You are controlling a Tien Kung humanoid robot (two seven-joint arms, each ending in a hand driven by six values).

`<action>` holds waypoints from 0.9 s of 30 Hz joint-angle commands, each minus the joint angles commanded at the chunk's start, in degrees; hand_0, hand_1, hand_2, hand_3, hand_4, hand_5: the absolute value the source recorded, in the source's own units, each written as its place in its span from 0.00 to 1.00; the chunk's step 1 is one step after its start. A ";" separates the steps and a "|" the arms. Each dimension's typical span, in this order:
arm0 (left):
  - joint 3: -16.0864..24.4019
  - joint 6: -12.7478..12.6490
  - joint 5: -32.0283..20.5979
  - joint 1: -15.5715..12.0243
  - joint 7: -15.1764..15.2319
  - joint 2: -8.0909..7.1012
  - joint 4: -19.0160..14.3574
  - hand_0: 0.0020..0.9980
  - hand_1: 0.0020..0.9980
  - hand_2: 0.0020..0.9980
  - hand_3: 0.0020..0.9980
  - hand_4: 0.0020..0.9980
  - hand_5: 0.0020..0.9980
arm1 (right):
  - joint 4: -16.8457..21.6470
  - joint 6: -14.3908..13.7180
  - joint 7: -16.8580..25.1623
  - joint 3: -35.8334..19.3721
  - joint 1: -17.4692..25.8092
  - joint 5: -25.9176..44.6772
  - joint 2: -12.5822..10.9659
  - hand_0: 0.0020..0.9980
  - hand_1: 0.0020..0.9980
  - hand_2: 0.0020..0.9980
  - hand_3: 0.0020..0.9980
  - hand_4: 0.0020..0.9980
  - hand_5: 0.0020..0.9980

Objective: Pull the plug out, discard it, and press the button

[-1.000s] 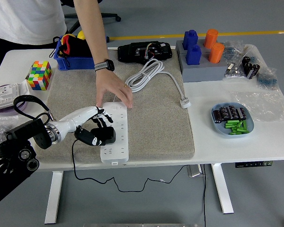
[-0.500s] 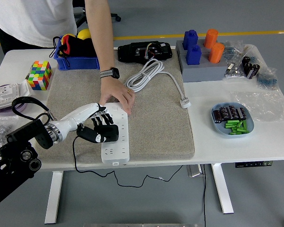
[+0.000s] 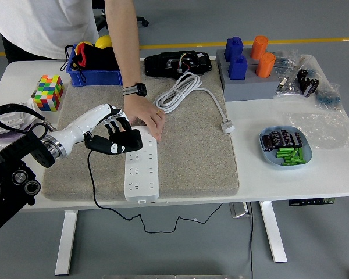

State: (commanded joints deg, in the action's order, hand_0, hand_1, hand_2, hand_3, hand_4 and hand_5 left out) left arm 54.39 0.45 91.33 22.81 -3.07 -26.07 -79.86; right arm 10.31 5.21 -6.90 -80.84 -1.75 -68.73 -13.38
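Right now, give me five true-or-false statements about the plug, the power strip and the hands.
1. The left hand grips the black plug. True.
2. A person's hand rests on the power strip. True.
3. The strip lies on bare table. False: it lies on the grey mat.
4. The white cable is plugged into the strip. False: its plug lies loose on the mat.
5. The right hand presses the strip's button. False: it is out of view.

black plug (image 3: pixel 121 143) lifted above strip, white power strip (image 3: pixel 142 168) lengthwise on mat
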 joint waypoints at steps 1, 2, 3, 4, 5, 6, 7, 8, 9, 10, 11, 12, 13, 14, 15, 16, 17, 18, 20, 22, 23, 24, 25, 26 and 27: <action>0.26 -0.44 0.19 0.33 0.44 0.22 1.54 0.37 0.29 0.31 0.46 0.66 0.00 | 0.00 0.01 0.00 0.03 -0.01 0.01 -0.01 0.81 0.70 0.68 0.67 0.77 0.66; 0.36 -0.89 0.14 0.59 0.92 0.41 2.73 0.37 0.29 0.31 0.46 0.66 0.00 | 0.00 -0.01 0.00 0.02 -0.01 0.00 -0.02 0.81 0.70 0.68 0.67 0.77 0.66; 0.52 -1.48 0.52 0.96 1.52 0.79 4.80 0.37 0.29 0.31 0.46 0.66 0.00 | 0.00 -0.01 -0.01 0.03 -0.01 0.00 -0.02 0.81 0.70 0.68 0.67 0.77 0.66; 0.62 -1.68 1.02 1.13 1.68 1.03 6.44 0.37 0.29 0.31 0.46 0.66 0.00 | 0.00 0.01 0.00 0.08 0.00 0.02 -0.02 0.81 0.70 0.68 0.67 0.77 0.66; 0.66 -1.90 1.32 1.29 1.90 1.25 8.01 0.37 0.29 0.31 0.46 0.66 0.00 | 0.00 0.02 0.02 0.12 -0.01 0.06 -0.01 0.81 0.70 0.68 0.67 0.77 0.66; 0.64 -2.07 1.32 1.39 2.09 1.37 9.12 0.37 0.29 0.31 0.46 0.66 0.00 | 0.00 0.03 0.03 0.15 -0.02 0.08 -0.01 0.81 0.70 0.68 0.67 0.77 0.66; 0.57 -2.19 1.15 1.49 2.26 1.50 10.17 0.40 0.31 0.32 0.49 0.67 0.00 | 0.00 0.03 0.03 0.18 -0.03 0.12 -0.02 0.81 0.70 0.68 0.67 0.77 0.66; 0.42 -2.25 1.31 1.58 2.29 1.63 10.92 0.40 0.31 0.32 0.49 0.67 0.00 | 0.00 0.01 -0.02 0.09 -0.03 0.04 -0.01 0.81 0.70 0.68 0.67 0.77 0.66; 0.14 -2.42 1.49 1.73 2.44 1.81 12.13 0.40 0.31 0.32 0.49 0.67 0.00 | 0.00 0.00 -0.07 0.02 0.00 0.02 0.01 0.81 0.70 0.68 0.67 0.77 0.66; -0.02 -2.52 1.33 1.81 2.57 1.91 12.90 0.40 0.31 0.32 0.49 0.67 0.00 | 0.00 0.00 -0.07 0.03 0.02 0.04 0.02 0.81 0.70 0.68 0.67 0.77 0.66; -0.18 -2.64 1.00 1.87 2.80 2.05 13.70 0.40 0.31 0.32 0.49 0.67 0.00 | 0.00 -0.01 -0.10 0.00 0.04 -0.02 0.02 0.81 0.70 0.68 0.67 0.77 0.66; -0.34 -2.89 0.89 1.91 3.13 2.14 14.48 0.40 0.31 0.32 0.49 0.67 0.00 | 0.00 -0.03 -0.14 -0.08 0.05 -0.06 0.04 0.81 0.70 0.68 0.67 0.77 0.66; -0.45 -3.06 0.93 1.95 3.33 2.23 15.11 0.38 0.35 0.34 0.52 0.76 0.00 | 0.00 -0.02 -0.14 -0.09 0.05 -0.02 0.05 0.81 0.70 0.68 0.67 0.77 0.66; -0.49 -2.95 1.06 1.98 3.36 2.31 15.70 0.38 0.35 0.34 0.52 0.76 0.00 | 0.00 0.00 -0.12 -0.07 0.04 -0.03 0.04 0.81 0.70 0.68 0.67 0.77 0.66; -0.50 -2.89 1.16 1.98 3.35 2.32 15.90 0.38 0.35 0.34 0.52 0.76 0.00 | 0.00 0.00 -0.10 -0.07 0.03 -0.02 0.04 0.81 0.70 0.68 0.67 0.77 0.66; -0.52 -2.80 1.31 1.96 3.33 2.32 16.06 0.38 0.35 0.34 0.52 0.76 0.00 | 0.00 -0.01 -0.08 -0.09 0.02 0.00 0.04 0.81 0.70 0.68 0.67 0.77 0.66; -0.53 -2.64 1.43 1.95 3.29 2.31 16.18 0.38 0.35 0.34 0.52 0.76 0.00 | 0.00 -0.02 -0.04 -0.10 0.02 -0.01 0.03 0.81 0.70 0.68 0.67 0.77 0.66; -0.54 -2.54 1.57 1.93 3.24 2.30 16.21 0.38 0.35 0.34 0.52 0.76 0.00 | 0.00 0.00 -0.04 -0.03 0.01 0.01 0.02 0.81 0.70 0.68 0.67 0.77 0.66; -0.52 -2.53 1.84 1.94 3.22 2.30 16.23 0.54 0.54 0.51 0.63 0.86 0.00 | 0.00 0.00 -0.04 -0.02 0.02 0.01 0.04 0.81 0.70 0.68 0.67 0.77 0.66; -0.45 -2.36 2.15 1.96 3.01 2.32 16.29 0.54 0.54 0.51 0.63 0.86 0.00 | 0.00 0.03 -0.05 0.02 0.02 0.00 0.08 0.81 0.70 0.68 0.67 0.77 0.66; -0.47 -2.30 2.33 1.96 2.91 2.32 16.30 0.54 0.54 0.51 0.63 0.86 0.00 | 0.00 0.04 -0.05 0.04 0.02 0.01 0.09 0.81 0.70 0.68 0.67 0.77 0.66; -0.52 -2.19 2.33 1.97 2.82 2.30 16.30 0.54 0.54 0.51 0.63 0.86 0.00 | 0.00 0.02 -0.03 0.02 0.02 0.01 0.10 0.81 0.70 0.68 0.67 0.77 0.66; -0.58 -2.14 2.29 1.97 2.78 2.29 16.32 0.63 0.67 0.66 0.77 0.89 0.00 | 0.00 0.03 -0.03 0.02 0.02 0.01 0.10 0.81 0.70 0.68 0.67 0.77 0.66; -0.66 -2.13 2.28 1.98 2.73 2.28 16.40 0.63 0.67 0.66 0.77 0.89 0.00 | 0.00 0.04 -0.04 0.05 0.02 0.01 0.09 0.81 0.70 0.68 0.67 0.77 0.66; -0.68 -2.13 2.30 1.98 2.70 2.28 16.45 0.63 0.67 0.66 0.77 0.89 0.00 | 0.00 0.04 -0.03 0.05 0.02 0.01 0.09 0.81 0.70 0.68 0.67 0.77 0.66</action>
State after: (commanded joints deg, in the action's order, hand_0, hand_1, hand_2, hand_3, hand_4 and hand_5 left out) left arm 53.71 -1.67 93.63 24.79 -0.37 -23.79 -63.41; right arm 10.31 5.25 -6.94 -80.79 -1.73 -68.72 -13.29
